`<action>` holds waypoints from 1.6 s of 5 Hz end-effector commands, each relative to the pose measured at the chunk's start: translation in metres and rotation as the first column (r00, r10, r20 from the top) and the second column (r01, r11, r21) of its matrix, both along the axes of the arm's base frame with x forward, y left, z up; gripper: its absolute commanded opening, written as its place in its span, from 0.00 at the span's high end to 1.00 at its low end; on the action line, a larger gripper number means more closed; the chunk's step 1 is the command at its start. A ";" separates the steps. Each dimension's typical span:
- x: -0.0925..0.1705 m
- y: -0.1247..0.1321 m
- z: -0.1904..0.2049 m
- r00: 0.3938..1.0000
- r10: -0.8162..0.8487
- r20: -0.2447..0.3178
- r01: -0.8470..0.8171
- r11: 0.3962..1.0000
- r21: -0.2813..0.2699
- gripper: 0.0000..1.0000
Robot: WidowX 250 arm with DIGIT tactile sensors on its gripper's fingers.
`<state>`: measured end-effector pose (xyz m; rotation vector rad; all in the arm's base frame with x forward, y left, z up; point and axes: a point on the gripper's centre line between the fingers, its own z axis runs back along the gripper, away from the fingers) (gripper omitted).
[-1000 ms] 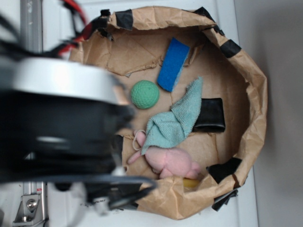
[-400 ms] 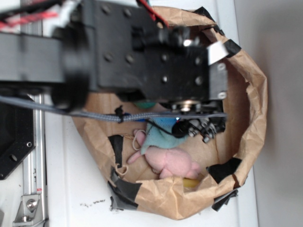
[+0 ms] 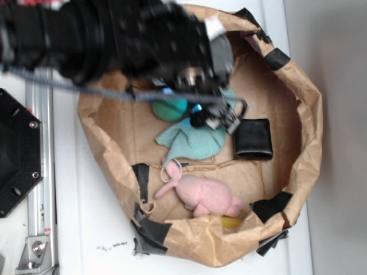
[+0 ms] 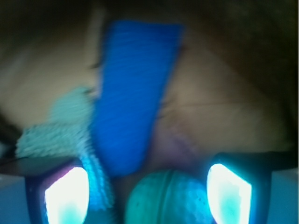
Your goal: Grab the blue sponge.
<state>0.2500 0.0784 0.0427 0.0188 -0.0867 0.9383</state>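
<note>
With its fingers [image 4: 147,186] spread wide and empty, the green ball [image 4: 166,198] sits between them nearer than the blue sponge [image 4: 133,93], so closing now risks grabbing the wrong thing.

Crowding the blue sponge [image 4: 133,93]: teal cloth [image 4: 60,133] pressing along one long side, green ball [image 4: 166,198] sitting just before its near end. Lying bare: brown paper [image 4: 219,107] along the other side.

Green ball [image 3: 170,108], teal cloth [image 3: 192,140], pink plush [image 3: 203,195], black block [image 3: 253,138].
</note>
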 end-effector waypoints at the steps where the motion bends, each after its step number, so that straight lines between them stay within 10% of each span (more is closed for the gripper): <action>1: 0.019 0.014 0.032 0.994 -0.053 0.101 0.058 0.997 -0.041 0.00; 5: 0.009 0.026 0.043 0.997 -0.064 0.046 0.061 0.996 0.066 0.00; 8: 0.078 -0.005 -0.015 0.983 -0.174 -0.052 0.177 0.981 0.075 0.00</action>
